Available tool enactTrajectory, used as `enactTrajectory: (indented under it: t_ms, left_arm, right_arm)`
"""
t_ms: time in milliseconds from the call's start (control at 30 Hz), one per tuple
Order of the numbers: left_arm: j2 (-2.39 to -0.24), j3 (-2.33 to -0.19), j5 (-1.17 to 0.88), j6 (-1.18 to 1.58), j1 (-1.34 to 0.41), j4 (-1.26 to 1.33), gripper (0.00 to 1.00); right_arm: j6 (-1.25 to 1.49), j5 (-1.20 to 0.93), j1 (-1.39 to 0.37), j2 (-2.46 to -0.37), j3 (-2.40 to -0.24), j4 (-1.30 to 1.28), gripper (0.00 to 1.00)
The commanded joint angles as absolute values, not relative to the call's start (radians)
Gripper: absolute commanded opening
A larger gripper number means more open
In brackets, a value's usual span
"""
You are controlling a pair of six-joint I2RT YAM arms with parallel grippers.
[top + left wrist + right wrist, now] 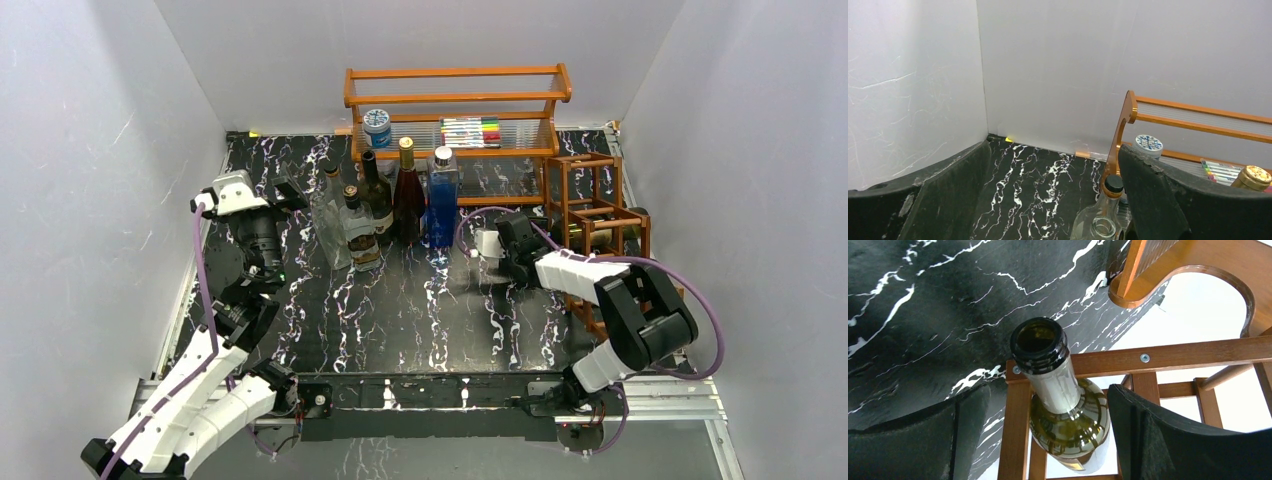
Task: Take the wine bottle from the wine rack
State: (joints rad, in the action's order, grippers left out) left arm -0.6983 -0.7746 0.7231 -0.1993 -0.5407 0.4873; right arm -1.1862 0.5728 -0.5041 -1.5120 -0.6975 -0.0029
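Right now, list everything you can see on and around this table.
wine rack: one, reddish-brown wood, back right of table
wine bottle: one, green glass, uncapped, lying in the rack, neck poking out
shelf: one, orange wood with clear panels, against back wall
marker pack: one, multicoloured, on shelf
round tin: one, blue lid, on shelf
standing bottles: five, clear, dark and blue, before shelf
table: one, black with white veins
left gripper: black, open, empty
right gripper: black, open, either side of the wine bottle's neck
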Motion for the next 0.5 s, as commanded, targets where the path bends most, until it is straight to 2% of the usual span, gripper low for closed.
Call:
enactTrajectory:
  t_ms: [0,100,300,467]
  left_arm:
    - [-0.678,-0.777,0.721,-0.198,-0.55,0.54,0.98]
    - [-0.686,-0.779,0.717,-0.198,-0.549,0.535,0.98]
    - [-0.687,-0.771,0.725,-0.206,-0.549,0.551,0.98]
    - [-0.69,-0.773,0.716,-0.201,-0.551,0.543,0.98]
  right_arm:
    - [-1.233,0.596,-0.484,-1.559,-0.708,0.158,0.98]
    - [-1.238,0.617,-0.476,-1.616,-0.729,0.196,0.96]
    - [-1.27,0.646,-0.476,-1.698,-0.74,0.235,0.85]
    - [-1.269,0.663,-0.476,-1.697,-0.75,0.237,0.69]
